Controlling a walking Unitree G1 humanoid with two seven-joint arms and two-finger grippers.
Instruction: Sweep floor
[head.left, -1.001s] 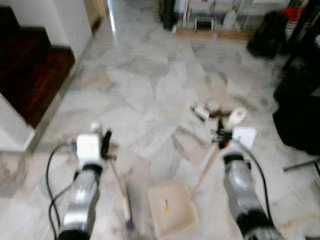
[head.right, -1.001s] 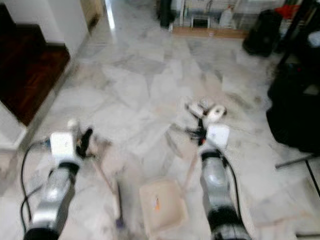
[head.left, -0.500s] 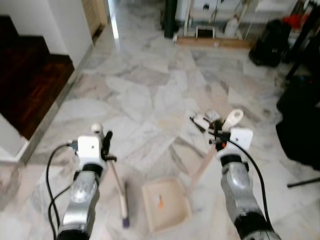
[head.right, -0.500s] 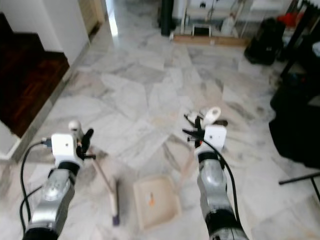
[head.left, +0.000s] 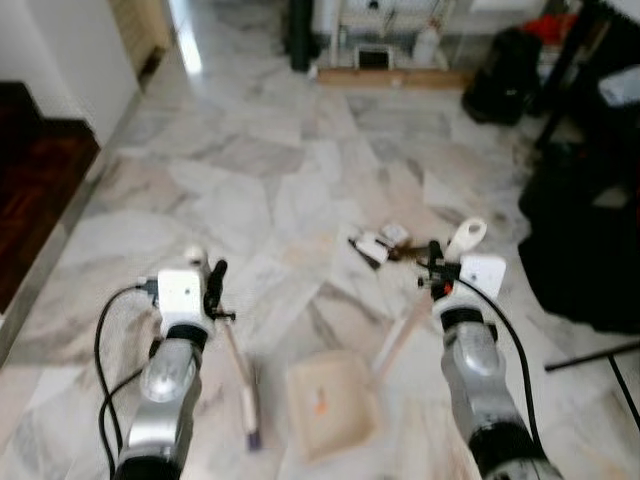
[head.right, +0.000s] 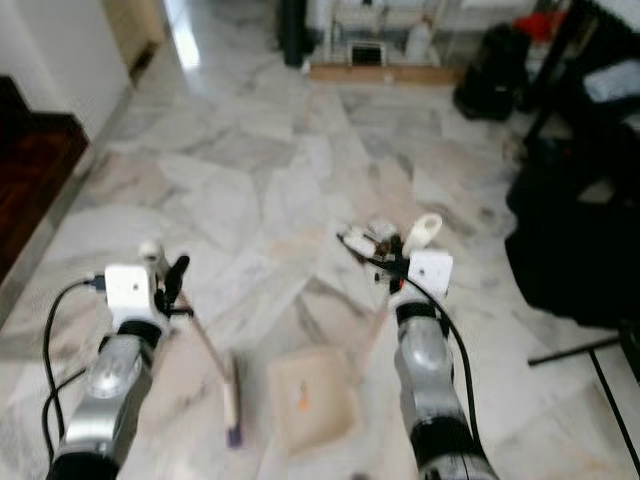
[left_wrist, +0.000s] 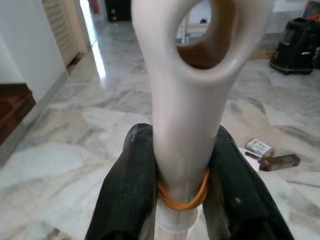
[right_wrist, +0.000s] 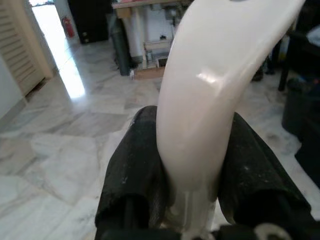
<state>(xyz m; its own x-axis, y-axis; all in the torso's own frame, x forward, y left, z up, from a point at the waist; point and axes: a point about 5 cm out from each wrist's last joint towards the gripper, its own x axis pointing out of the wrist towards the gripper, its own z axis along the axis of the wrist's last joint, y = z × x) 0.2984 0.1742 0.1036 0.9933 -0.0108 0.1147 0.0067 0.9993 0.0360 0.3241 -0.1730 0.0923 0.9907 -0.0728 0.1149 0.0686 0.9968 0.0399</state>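
Gripping a cream plastic broom handle (left_wrist: 185, 100), the left gripper (left_wrist: 182, 185) has its two matte black fingers (left_wrist: 127, 185) pressed to either side of it, just where an orange rubber band (left_wrist: 182, 196) rings the shaft; the handle's top flares into a smooth oval hanging loop. In the head views that broom (head.left: 240, 385) slants down to a narrow brush head with a purple tip at about 7 o'clock on the floor. The right gripper (right_wrist: 192, 185) is likewise closed on a glossy, curved cream handle (right_wrist: 215, 90) — the dustpan's. The dustpan (head.left: 330, 405), a square beige tray at 6 o'clock, holds one small orange scrap (head.left: 320, 405). Polished grey-veined marble floor (head.left: 250, 190) spreads all round. At roughly 12 o'clock from the pan lies litter (head.left: 378, 243): a small white box and a brown one — any lettering too blurred to read. Dark wooden steps (head.left: 35, 180) sit at 9 o'clock, black bags (head.left: 580, 250) at 3 o'clock.
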